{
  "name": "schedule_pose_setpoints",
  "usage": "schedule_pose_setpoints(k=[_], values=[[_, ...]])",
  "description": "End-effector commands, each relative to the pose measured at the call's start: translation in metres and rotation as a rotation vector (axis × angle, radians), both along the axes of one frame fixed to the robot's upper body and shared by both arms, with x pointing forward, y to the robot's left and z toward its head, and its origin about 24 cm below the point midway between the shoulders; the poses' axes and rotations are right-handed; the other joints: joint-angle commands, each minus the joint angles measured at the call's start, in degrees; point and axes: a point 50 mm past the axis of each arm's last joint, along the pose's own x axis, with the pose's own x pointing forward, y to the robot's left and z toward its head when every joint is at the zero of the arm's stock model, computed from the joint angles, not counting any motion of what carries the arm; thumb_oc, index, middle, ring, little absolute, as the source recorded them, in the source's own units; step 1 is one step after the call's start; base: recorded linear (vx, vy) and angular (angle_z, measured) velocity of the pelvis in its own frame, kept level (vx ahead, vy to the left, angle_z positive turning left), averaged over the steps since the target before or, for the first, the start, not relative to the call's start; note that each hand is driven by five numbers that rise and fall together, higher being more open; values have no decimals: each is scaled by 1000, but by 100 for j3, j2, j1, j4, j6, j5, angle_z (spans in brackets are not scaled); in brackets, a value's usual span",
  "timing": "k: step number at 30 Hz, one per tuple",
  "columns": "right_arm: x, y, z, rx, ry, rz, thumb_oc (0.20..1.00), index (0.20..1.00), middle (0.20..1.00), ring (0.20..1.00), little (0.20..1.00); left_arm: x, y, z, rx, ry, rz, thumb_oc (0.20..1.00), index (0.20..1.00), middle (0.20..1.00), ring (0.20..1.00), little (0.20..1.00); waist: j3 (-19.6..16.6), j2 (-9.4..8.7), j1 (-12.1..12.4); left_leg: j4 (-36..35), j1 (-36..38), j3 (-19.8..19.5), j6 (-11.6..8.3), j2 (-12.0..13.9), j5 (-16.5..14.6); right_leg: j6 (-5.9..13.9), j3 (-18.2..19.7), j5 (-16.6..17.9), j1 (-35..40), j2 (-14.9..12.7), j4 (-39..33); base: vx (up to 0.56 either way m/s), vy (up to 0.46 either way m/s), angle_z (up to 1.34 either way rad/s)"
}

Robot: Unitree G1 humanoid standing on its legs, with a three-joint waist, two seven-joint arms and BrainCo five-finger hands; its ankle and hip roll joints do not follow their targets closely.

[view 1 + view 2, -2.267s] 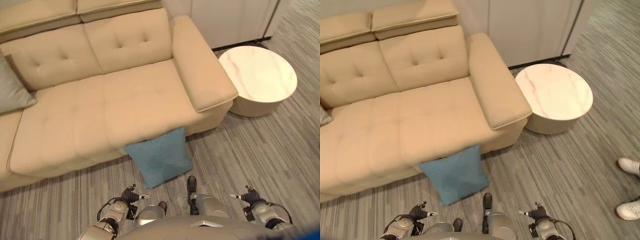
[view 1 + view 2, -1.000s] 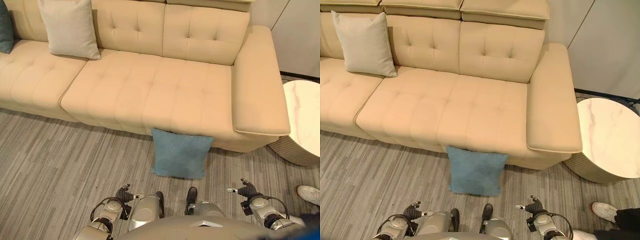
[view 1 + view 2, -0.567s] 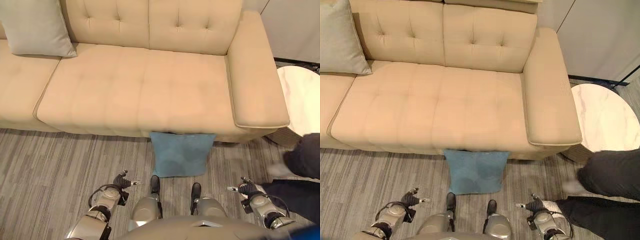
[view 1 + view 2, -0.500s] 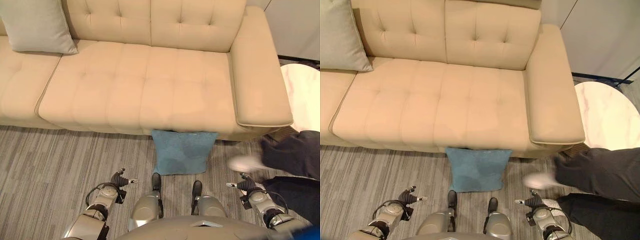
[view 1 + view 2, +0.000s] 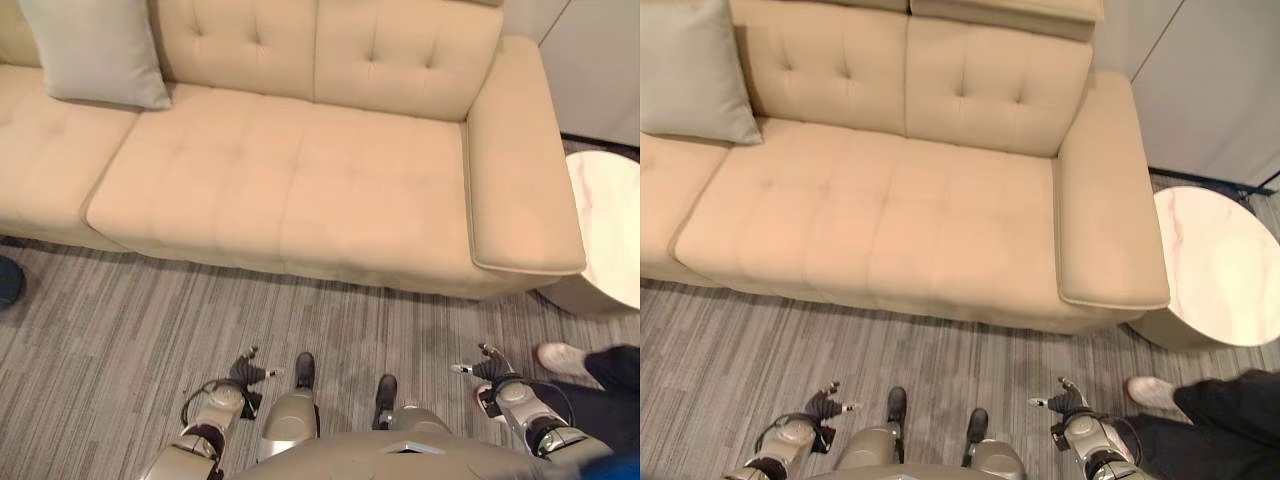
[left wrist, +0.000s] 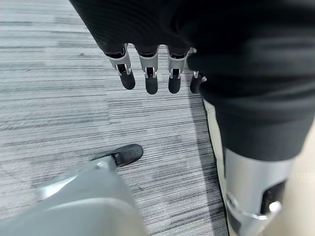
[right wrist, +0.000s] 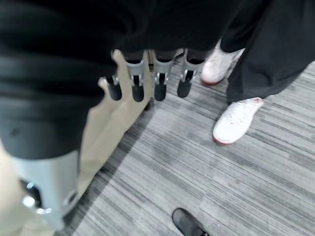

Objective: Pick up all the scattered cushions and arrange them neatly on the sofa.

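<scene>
The beige sofa (image 5: 300,180) runs across the room ahead. A pale grey cushion (image 5: 95,50) leans upright against its backrest at the far left. On the carpet (image 5: 120,320) at the left edge, in front of the sofa, a sliver of something dark blue (image 5: 8,282) pokes in; whether it is a cushion I cannot tell.

Both arms hang low by the robot's sides. The left hand (image 6: 147,73) has its fingers straight and spread, holding nothing, above the carpet. The right hand (image 7: 147,81) is the same, fingers relaxed and empty.

A round white marble surface (image 5: 1220,265) stands just beside the sofa's right armrest (image 5: 1105,200). A person in dark trousers (image 7: 268,54) and white shoes (image 7: 236,120) stands close to the right hand.
</scene>
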Motion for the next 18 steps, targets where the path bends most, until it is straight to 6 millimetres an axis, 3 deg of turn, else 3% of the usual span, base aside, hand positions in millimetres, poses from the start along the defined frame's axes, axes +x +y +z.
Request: schedule_pose_setpoints(k=[1, 18], values=[[-1, -9, 3, -41, -11, 23, 1000, 1000, 1000, 1000, 1000, 8, 4, 2, 14, 5, -3, 1000, 1000, 1000, 1000, 1000, 66, -171, 8, 141, 85, 174, -293, 13, -265, 346, -13, 262, -378, -192, 190, 23, -35, 9], [-28, -9, -7, -17, 74, -20, 1000, 1000, 1000, 1000, 1000, -4, 1, -3, 10, 57, -26, 1000, 1000, 1000, 1000, 1000, -176, -79, 158, -41, 440, -75, -373, 32, -200, 271, -257, 91, 61, -113, 168, 4, -17, 9]])
